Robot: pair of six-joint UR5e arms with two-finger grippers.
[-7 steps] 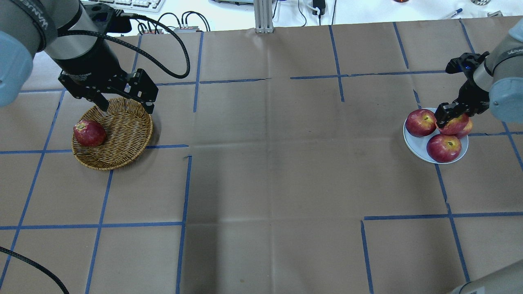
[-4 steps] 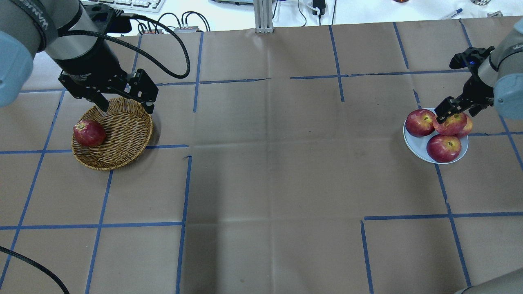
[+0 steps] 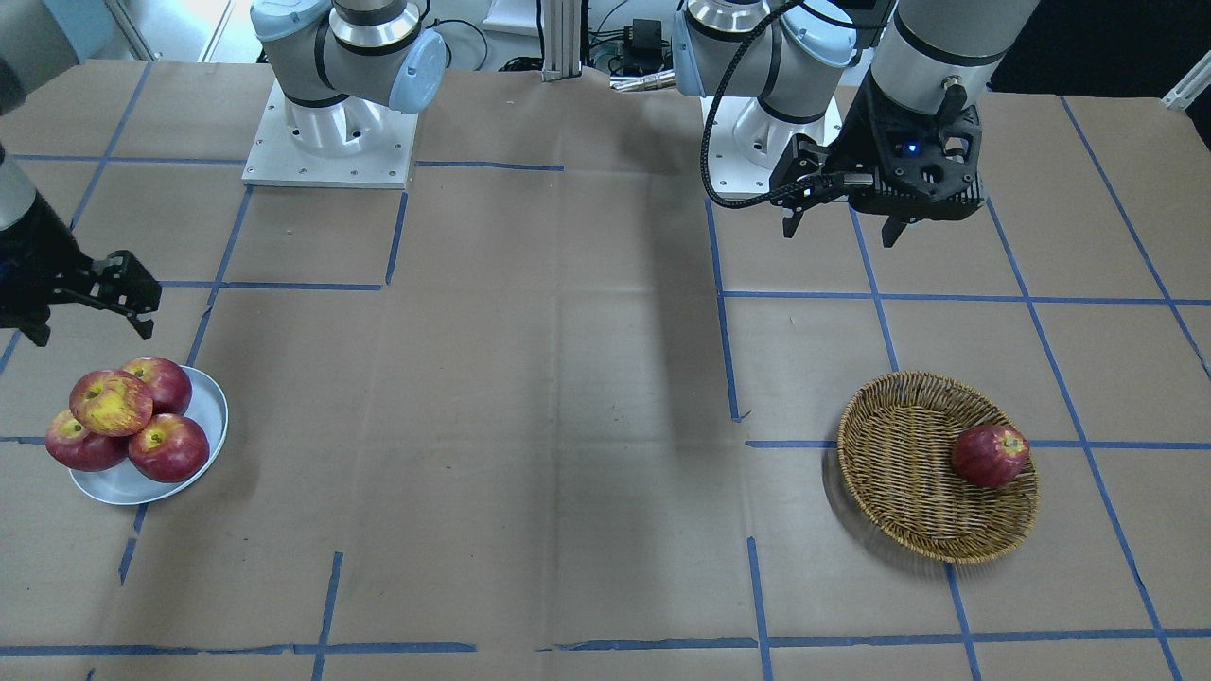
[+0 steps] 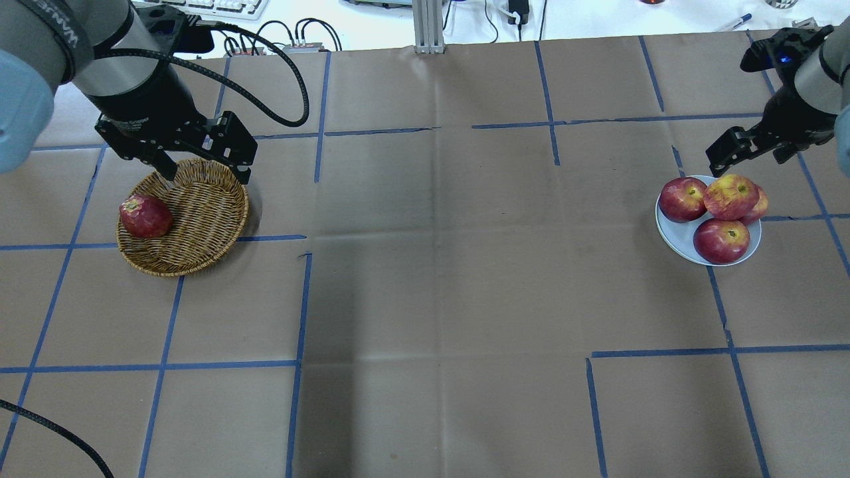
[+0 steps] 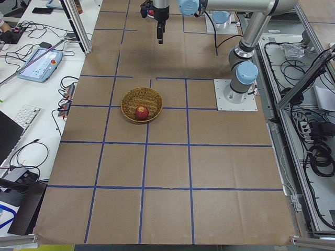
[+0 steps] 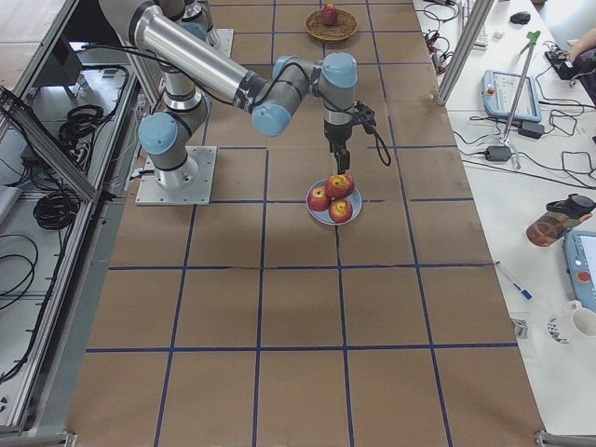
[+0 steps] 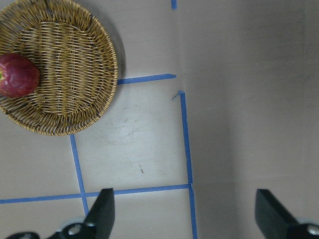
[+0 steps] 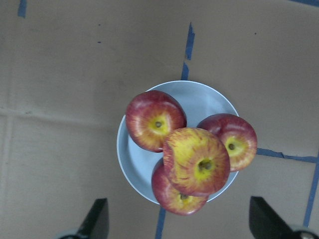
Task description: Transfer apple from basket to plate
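Observation:
The yellow-streaked apple (image 4: 730,196) lies on top of three darker red apples on the pale blue plate (image 4: 672,234) at the table's right. It also shows in the right wrist view (image 8: 197,162) and the front view (image 3: 112,402). My right gripper (image 4: 745,156) is open and empty, raised above the plate's far side, apart from the apple. The wicker basket (image 4: 206,206) stands at the left with one dark red apple (image 4: 145,216) in it. My left gripper (image 4: 206,176) is open and empty, above the basket's far rim.
The three darker apples fill most of the plate (image 8: 204,99). Blue tape lines cross the brown paper table. The two arm bases (image 3: 331,142) stand at the robot's edge. Cables and a keyboard lie beyond the far edge.
My right gripper has risen up and back from the yellow-streaked apple, which stays on top of the pile on the plate. The left arm, the basket and its apple have not moved.

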